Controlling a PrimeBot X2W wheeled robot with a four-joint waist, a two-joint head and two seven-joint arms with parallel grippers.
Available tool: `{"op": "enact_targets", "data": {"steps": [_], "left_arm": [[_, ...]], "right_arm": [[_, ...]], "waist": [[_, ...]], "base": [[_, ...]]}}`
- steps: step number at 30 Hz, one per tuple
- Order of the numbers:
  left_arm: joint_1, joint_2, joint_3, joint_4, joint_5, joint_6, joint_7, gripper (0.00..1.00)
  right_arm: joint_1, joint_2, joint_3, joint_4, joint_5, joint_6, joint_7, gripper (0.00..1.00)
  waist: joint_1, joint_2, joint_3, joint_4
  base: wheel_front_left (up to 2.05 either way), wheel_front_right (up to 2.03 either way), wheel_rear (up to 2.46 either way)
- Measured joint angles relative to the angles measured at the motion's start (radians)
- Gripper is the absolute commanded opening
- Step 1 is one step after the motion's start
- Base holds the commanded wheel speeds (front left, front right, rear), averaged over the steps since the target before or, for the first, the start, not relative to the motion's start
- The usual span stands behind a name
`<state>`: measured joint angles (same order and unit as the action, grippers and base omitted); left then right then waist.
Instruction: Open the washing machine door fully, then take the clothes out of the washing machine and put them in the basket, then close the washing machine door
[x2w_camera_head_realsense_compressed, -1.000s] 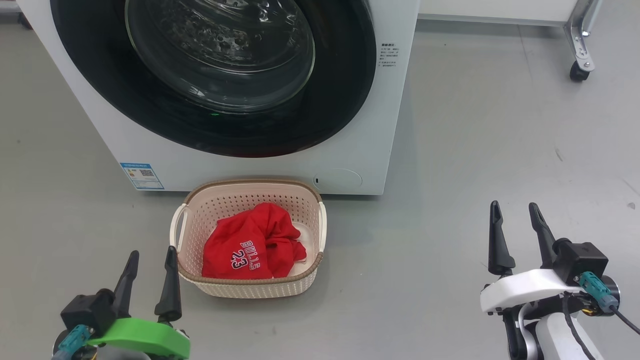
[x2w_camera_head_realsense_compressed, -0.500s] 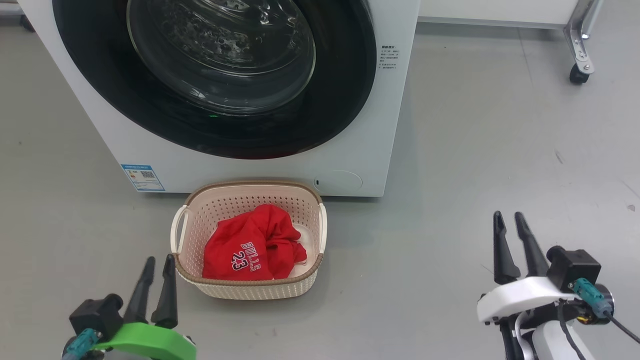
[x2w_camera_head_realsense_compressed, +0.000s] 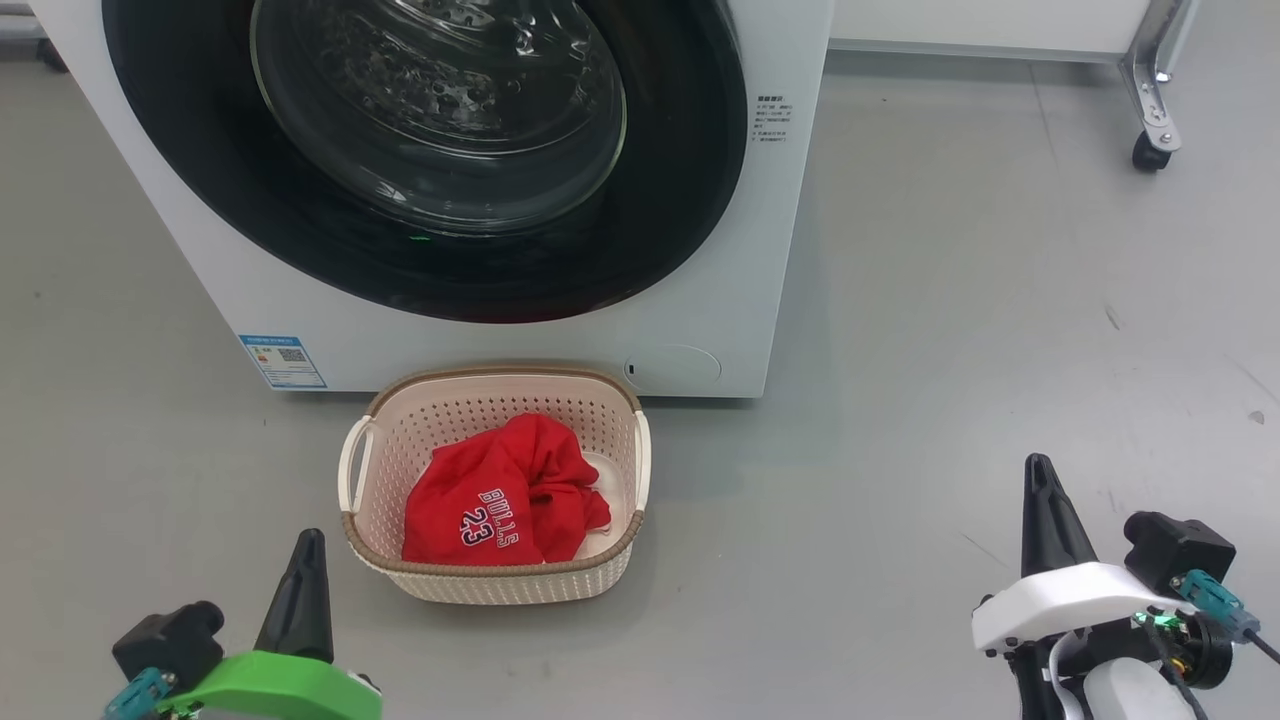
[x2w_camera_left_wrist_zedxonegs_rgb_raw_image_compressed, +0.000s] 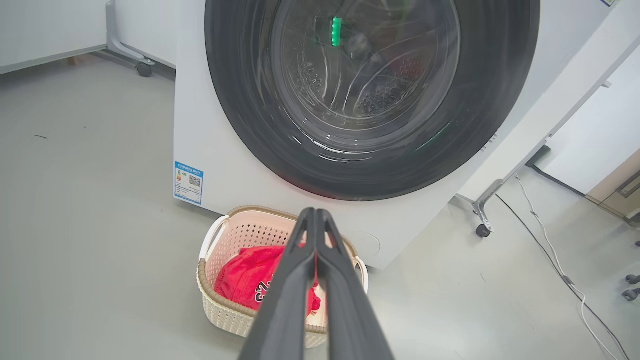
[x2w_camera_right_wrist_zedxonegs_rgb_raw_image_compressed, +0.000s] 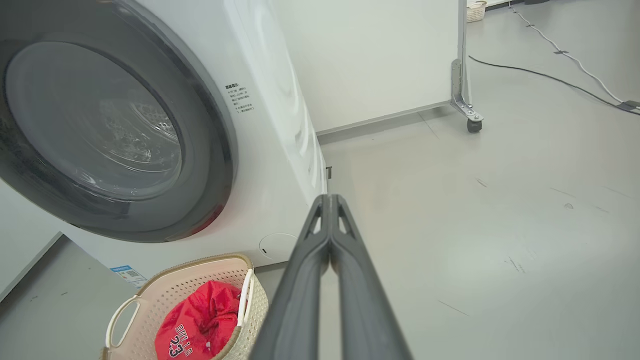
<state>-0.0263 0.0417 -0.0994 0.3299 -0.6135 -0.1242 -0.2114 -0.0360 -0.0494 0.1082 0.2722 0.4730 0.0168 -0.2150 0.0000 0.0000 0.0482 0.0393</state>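
Observation:
The white washing machine (x2w_camera_head_realsense_compressed: 300, 330) stands ahead with its round black-ringed glass door (x2w_camera_head_realsense_compressed: 440, 130) flat against the front. On the floor before it sits the cream basket (x2w_camera_head_realsense_compressed: 495, 585), holding the red "BULLS 23" clothes (x2w_camera_head_realsense_compressed: 500, 495). My left gripper (x2w_camera_head_realsense_compressed: 308, 545) is shut and empty, low at the basket's left front. Well right of the basket, my right gripper (x2w_camera_head_realsense_compressed: 1038, 470) is shut and empty over bare floor. The left wrist view has the shut gripper (x2w_camera_left_wrist_zedxonegs_rgb_raw_image_compressed: 316, 215) in front of the basket (x2w_camera_left_wrist_zedxonegs_rgb_raw_image_compressed: 215, 305) and door (x2w_camera_left_wrist_zedxonegs_rgb_raw_image_compressed: 370, 95). The right wrist view shows the shut gripper (x2w_camera_right_wrist_zedxonegs_rgb_raw_image_compressed: 329, 200), basket (x2w_camera_right_wrist_zedxonegs_rgb_raw_image_compressed: 190, 285) and clothes (x2w_camera_right_wrist_zedxonegs_rgb_raw_image_compressed: 195, 325).
A white wheeled partition (x2w_camera_head_realsense_compressed: 1000, 20) with a castor (x2w_camera_head_realsense_compressed: 1145, 155) stands at the back right. Open grey floor (x2w_camera_head_realsense_compressed: 950, 330) spreads to the right of the machine. A cable (x2w_camera_left_wrist_zedxonegs_rgb_raw_image_compressed: 560, 270) runs along the floor in the left wrist view.
Both grippers went from open to shut and drew back lower in the head view. Basket, clothes and door stayed put.

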Motion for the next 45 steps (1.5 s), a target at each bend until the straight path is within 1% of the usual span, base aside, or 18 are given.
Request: {"op": "enact_targets", "data": {"steps": [5,10,18,20,25,28,42,45], "left_arm": [[0.000,0.000,0.008,-0.004,-0.056,0.000,0.018,0.00],[0.000,0.000,0.019,-0.006,-0.111,0.000,0.035,0.00],[0.000,0.000,0.034,-0.011,-0.195,0.000,0.066,0.00],[0.000,0.000,0.037,-0.012,-0.223,0.000,0.073,0.00],[0.000,0.000,0.046,-0.015,-0.275,0.000,0.088,0.00],[0.000,0.000,0.055,-0.016,-0.316,0.000,0.103,0.00],[-0.003,0.000,0.080,-0.022,-0.477,0.000,0.151,0.00],[-0.003,0.000,0.085,-0.023,-0.495,0.000,0.159,0.00]], "right_arm": [[0.000,0.000,-0.009,0.001,0.087,0.003,0.018,0.00],[0.000,0.001,-0.024,0.001,0.145,0.012,0.038,0.00],[-0.001,0.002,-0.046,0.002,0.236,0.018,0.068,0.00],[-0.001,0.002,-0.052,0.002,0.264,0.025,0.077,0.00],[-0.002,0.003,-0.066,0.003,0.326,0.026,0.096,0.00],[-0.003,0.004,-0.076,0.004,0.374,0.034,0.109,0.00],[-0.007,0.005,-0.114,0.004,0.545,0.047,0.160,0.00],[-0.007,0.005,-0.120,0.004,0.573,0.053,0.166,0.00]], "waist": [[0.0000,0.0000,-0.003,-0.002],[0.0000,0.0000,-0.005,-0.004],[0.0000,0.0000,-0.009,-0.008],[0.0000,0.0000,-0.010,-0.009],[0.0000,0.0000,-0.013,-0.011],[0.0000,0.0000,-0.015,-0.013],[0.0000,0.0000,-0.022,-0.019],[0.0000,0.0000,-0.023,-0.020]], "base": [[0.00,0.00,0.00],[0.00,0.00,0.00],[0.00,0.00,0.00],[0.00,0.00,0.00],[0.00,0.00,0.00],[0.00,0.00,0.00],[0.00,0.00,0.00],[0.00,0.00,0.00]]}}
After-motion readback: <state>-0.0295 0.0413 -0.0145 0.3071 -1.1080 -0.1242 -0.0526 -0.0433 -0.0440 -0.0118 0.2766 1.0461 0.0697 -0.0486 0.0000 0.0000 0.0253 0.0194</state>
